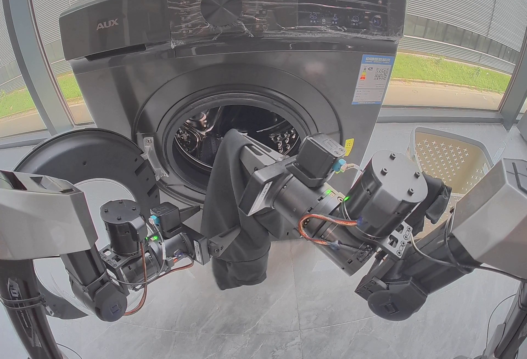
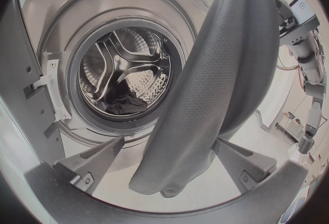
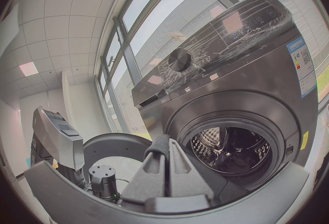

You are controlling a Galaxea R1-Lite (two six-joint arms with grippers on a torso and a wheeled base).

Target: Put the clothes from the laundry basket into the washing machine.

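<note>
Clothes were seen in three places, and one dark grey garment (image 1: 226, 201) was pinched at its upper fold between the fully closed jaws of the right gripper (image 3: 167, 156). From that grip the cloth was draped over the fingers and hung down in a long, limp, doubled length with a fine knitted weave, its lower end bunched just above the tiled floor (image 1: 307, 316). The jaws of the left gripper (image 2: 168, 141) were spread wide lower down, with the hanging cloth between the two fingers and nothing clamped; whether either finger touched the fabric could not be told. The held garment was suspended directly before the round opening of the washing machine (image 1: 329, 80), outside the drum (image 2: 137, 43). A second dark garment (image 2: 126, 105) was seen crumpled at the bottom of the drum. The door (image 1: 82, 157) was swung fully open to the robot's left. The laundry basket (image 1: 455, 160), pale with a perforated wall, was placed on the floor to the right of the machine.
</note>
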